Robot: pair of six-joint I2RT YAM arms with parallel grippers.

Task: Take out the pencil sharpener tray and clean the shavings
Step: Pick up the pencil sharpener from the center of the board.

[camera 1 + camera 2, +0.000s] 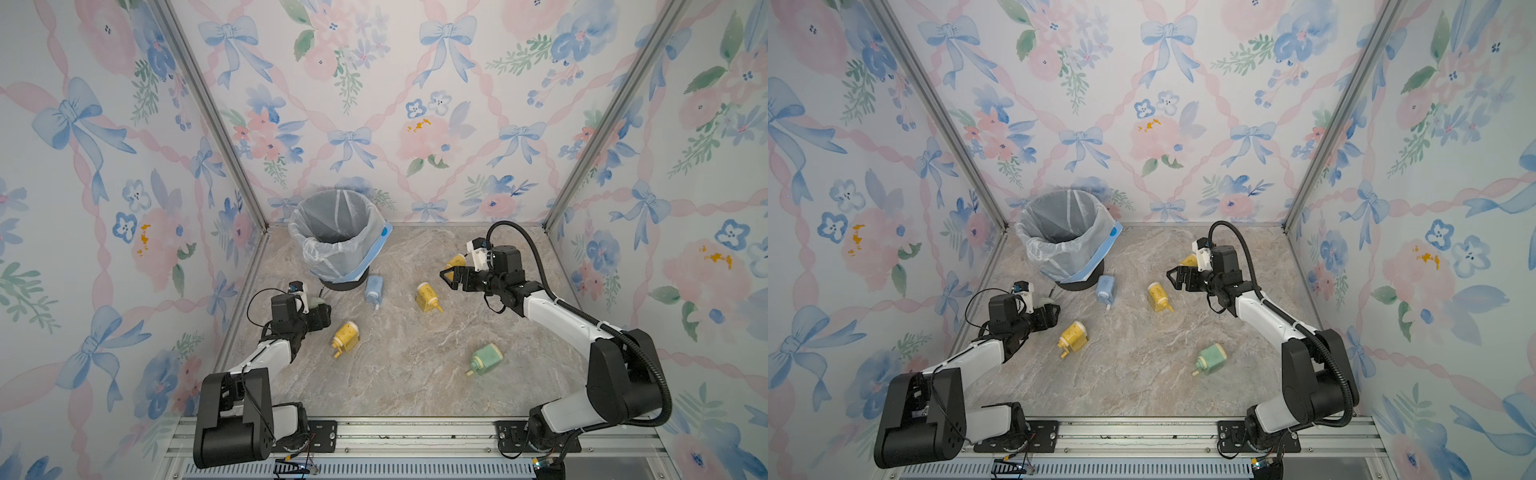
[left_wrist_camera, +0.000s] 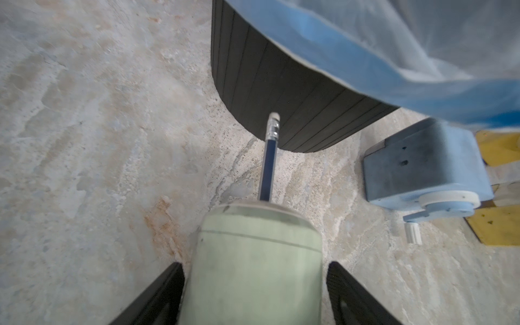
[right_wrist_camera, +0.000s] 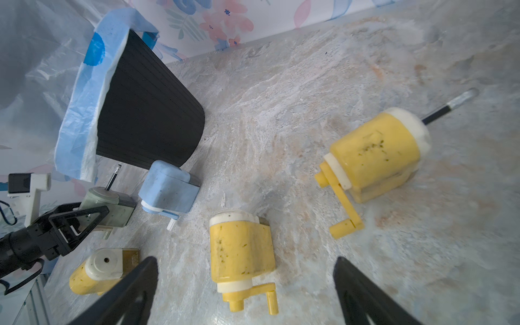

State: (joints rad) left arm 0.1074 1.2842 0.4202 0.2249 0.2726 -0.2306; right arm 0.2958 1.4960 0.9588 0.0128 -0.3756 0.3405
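Barely begun, I'd say, with no tray out yet. Left fingers [image 2: 168, 289] straddle the pale green pencil sharpener [image 2: 257, 253] beside the bin [image 1: 332, 262] on the desk [image 1: 415, 386], thin gaps showing. The right fingers [image 3: 132, 284] are spread wide and empty.

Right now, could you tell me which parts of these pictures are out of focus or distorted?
In the left wrist view the green pencil sharpener is soft, its pencil crisp; in the right wrist view the far pencil smears at its ferrule; in both top views the aluminium posts splay, wide-angle.
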